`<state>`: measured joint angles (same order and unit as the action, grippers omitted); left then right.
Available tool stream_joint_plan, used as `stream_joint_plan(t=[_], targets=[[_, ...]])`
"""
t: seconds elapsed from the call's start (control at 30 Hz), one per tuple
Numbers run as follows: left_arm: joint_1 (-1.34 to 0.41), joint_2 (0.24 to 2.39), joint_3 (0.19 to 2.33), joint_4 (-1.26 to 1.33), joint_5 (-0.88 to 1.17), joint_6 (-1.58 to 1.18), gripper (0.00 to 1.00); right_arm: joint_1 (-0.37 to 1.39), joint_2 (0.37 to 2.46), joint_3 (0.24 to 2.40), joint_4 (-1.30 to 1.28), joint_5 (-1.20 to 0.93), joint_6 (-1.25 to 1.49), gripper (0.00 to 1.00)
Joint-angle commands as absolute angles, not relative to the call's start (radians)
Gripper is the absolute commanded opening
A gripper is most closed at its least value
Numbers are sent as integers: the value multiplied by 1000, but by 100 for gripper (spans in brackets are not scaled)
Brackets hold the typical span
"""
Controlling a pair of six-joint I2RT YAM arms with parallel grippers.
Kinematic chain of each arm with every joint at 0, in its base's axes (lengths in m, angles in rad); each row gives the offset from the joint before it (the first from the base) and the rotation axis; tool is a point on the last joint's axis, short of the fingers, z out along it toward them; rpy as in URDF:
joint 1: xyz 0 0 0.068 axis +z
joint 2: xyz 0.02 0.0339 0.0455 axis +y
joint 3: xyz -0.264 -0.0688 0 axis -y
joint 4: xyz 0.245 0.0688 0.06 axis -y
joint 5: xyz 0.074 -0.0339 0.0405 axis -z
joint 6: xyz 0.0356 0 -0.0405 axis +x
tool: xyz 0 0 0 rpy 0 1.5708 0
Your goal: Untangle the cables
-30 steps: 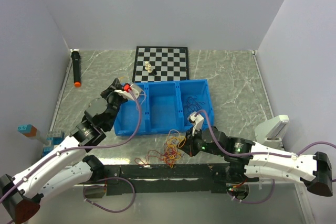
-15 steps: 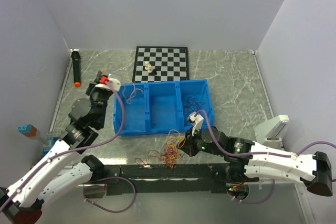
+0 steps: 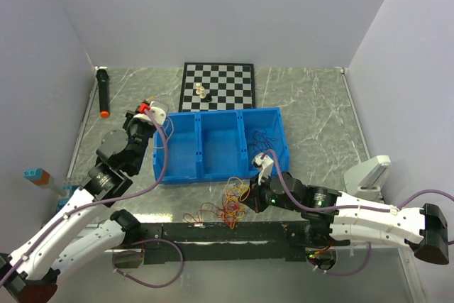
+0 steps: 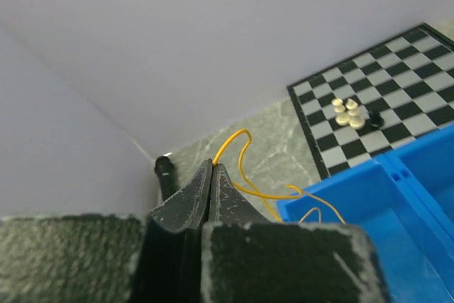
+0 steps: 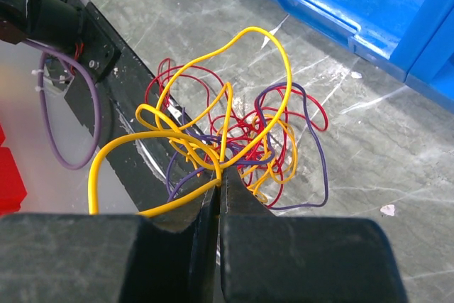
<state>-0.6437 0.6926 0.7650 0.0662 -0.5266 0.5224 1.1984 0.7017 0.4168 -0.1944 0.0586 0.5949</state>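
The cables (image 5: 245, 129) lie as a tangled bunch of yellow, red and purple wires (image 3: 225, 208) on the table in front of the blue bin (image 3: 213, 174). My right gripper (image 5: 220, 179) is shut on a yellow wire at the right side of the bunch, seen low by the bin's front wall (image 3: 242, 194). My left gripper (image 4: 213, 164) is shut on a single thin yellow cable (image 4: 243, 148) that loops up and trails toward the bin's corner (image 4: 333, 207). It hovers just outside the bin's left end (image 3: 144, 104). Dark cables (image 3: 266, 138) lie in the right compartment.
A chessboard (image 3: 218, 85) with a few pieces (image 3: 201, 91) lies behind the bin. A black marker with a red tip (image 3: 103, 94) rests at the far left. Coloured blocks (image 3: 39, 175) sit at the left edge, a white object (image 3: 369, 172) at the right, and a black rail (image 3: 220, 232) runs along the near edge.
My left arm has shifted a little left and up by the bin's left end, carrying the yellow cable. The right arm has barely shifted.
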Motion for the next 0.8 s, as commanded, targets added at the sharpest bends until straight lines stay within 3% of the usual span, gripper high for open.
stream_joint_plan(t=[0.0,0.23,0.57,0.77], targets=[[-641,722,782,52,-456,480,1,1207,693,416,-153,57,614,0],[-641,785,799,110,-450,488,1,1207,692,413,-161,66,612,0],[-641,959,997,265,-408,549,1,1207,695,405,-147,64,620,0],[-643,1002,1088,221,-402,522,1,1207,680,394,-153,74,626,0]])
